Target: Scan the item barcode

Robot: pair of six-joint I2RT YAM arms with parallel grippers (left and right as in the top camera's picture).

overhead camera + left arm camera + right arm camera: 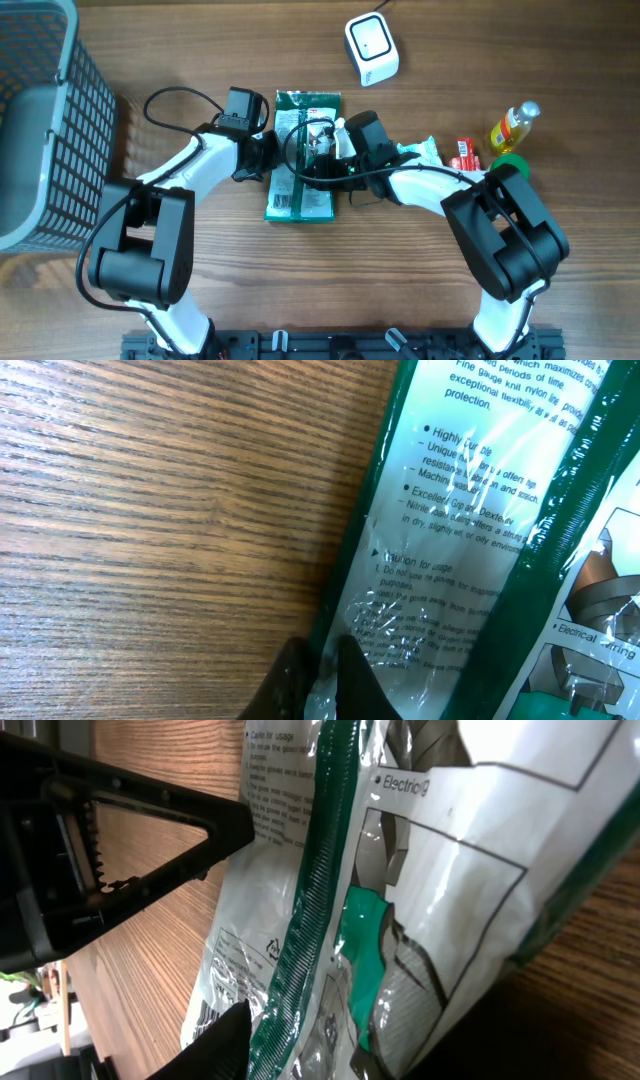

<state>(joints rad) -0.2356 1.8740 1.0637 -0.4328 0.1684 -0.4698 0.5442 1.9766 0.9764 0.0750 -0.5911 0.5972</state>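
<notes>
Pinching the green glove packet (300, 195) by its left edge, the left gripper (270, 157) had jaws clamped on it. Packet lay mid table (200, 60), near white scanner (371, 48). Right gripper (325, 150) straddled the packet; couldn't tell whether it gripped.

The packet (470, 530) is glossy, crinkled plastic film; the counter (150, 510) is matt brown wood with fine grain; the basket (40, 120) looks like grey plastic mesh, the scanner (371, 48) smooth white plastic
</notes>
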